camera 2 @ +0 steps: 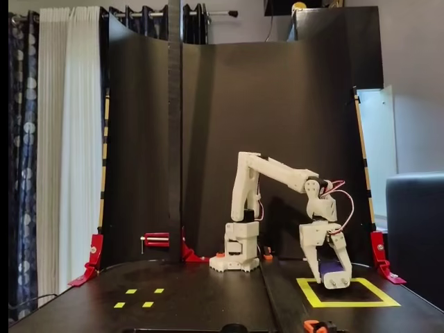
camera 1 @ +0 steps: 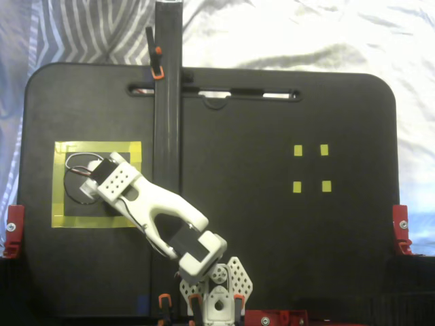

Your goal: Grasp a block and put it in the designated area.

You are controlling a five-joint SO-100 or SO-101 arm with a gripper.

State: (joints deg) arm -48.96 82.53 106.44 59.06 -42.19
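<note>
The arm is built of white moulded plastic segments with rounded edges. Black servo blocks sit at the joints. The wrist housing carries a flat plate with a grid of small round holes. The base is white with a perforated lattice pattern. Thin red, white and dark cables loop out at the wrist. The claw has white fingers.
</note>
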